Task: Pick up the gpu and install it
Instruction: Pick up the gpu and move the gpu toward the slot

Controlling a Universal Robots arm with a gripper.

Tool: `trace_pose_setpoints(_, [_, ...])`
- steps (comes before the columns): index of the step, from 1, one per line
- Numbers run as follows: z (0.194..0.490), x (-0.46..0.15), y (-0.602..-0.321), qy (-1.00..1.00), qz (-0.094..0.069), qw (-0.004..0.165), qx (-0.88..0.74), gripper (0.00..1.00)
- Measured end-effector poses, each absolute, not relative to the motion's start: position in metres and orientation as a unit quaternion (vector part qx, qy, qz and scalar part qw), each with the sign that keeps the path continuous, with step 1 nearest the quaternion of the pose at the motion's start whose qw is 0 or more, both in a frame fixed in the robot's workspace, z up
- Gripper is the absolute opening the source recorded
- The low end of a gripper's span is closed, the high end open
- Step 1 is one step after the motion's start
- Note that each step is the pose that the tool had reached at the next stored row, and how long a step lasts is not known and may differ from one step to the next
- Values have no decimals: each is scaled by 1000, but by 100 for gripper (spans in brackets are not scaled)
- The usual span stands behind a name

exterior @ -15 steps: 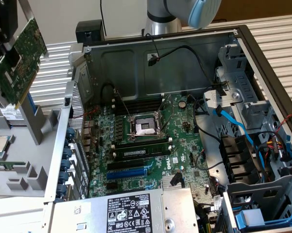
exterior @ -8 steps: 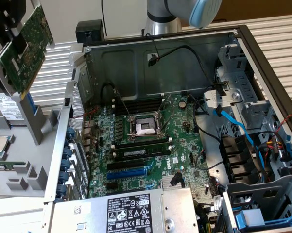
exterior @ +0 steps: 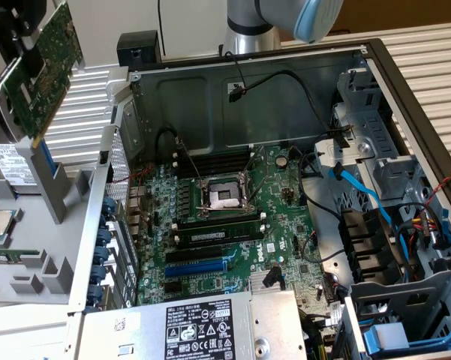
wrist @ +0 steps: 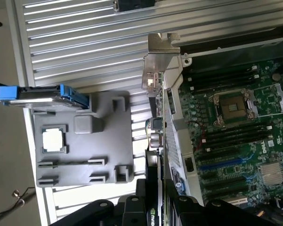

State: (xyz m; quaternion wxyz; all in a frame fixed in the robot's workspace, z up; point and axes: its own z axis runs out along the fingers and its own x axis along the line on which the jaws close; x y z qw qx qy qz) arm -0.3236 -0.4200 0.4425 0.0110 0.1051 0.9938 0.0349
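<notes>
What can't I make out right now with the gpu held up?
Exterior view: the gripper is cut off by the frame edge, so where it grips the gpu is unclear.
Wrist view: the gpu is edge-on; its faces are hidden.
Exterior view: the power supply hides the motherboard's near edge.

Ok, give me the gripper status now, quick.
Gripper: fingers closed on the gpu, holding it tilted in the air at the exterior view's left of the open computer case.
</notes>
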Motion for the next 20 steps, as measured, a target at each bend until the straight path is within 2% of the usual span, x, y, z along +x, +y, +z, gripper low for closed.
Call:
trace_pose_setpoints(5, [443,-315,-420,994,36,-9,106,27])
trace_pose_setpoints(20, [443,-294,-421,990,43,-85,108,27])
